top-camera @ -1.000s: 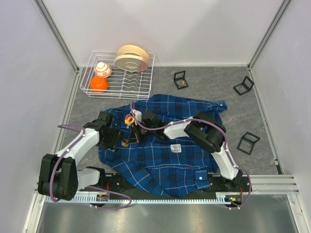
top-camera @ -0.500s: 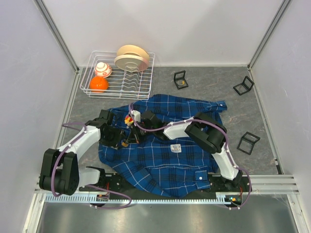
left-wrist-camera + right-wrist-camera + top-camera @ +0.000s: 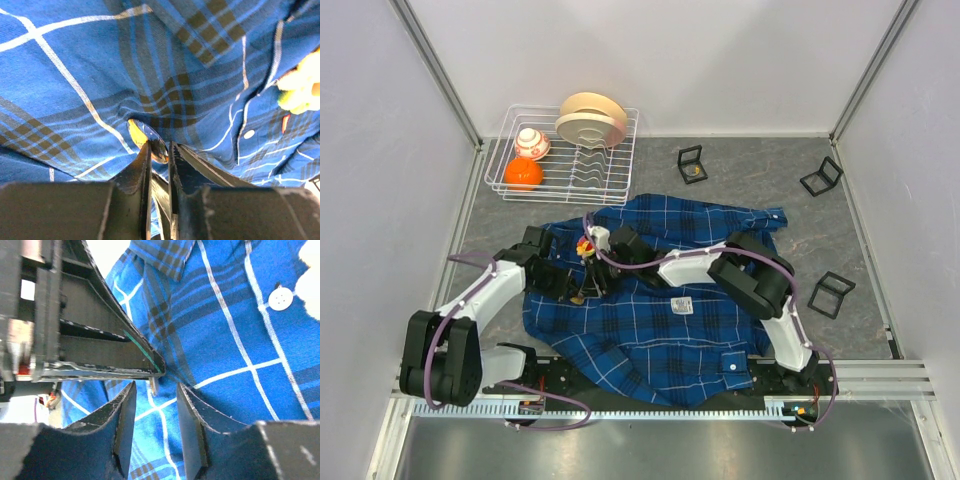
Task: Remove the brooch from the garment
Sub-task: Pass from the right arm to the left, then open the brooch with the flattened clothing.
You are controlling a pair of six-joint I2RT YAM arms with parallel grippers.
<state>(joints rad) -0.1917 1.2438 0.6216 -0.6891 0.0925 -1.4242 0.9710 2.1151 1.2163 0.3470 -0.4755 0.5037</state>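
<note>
Brooch (image 3: 150,142) (orange, glossy) in garment (image 3: 75,75) fold

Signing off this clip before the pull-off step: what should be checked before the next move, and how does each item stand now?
1. Left gripper on the shiny orange piece: ok, jaws closed on it at their tips.
2. Piece is the brooch: cannot tell.
3. Garment kept out of the pinch: cannot tell, cloth bunches at the tips.
4. Right gripper open: ok, only cloth lies between its jaws.
5. Room between the arms: not ok, the left gripper crowds the right jaws.
</note>
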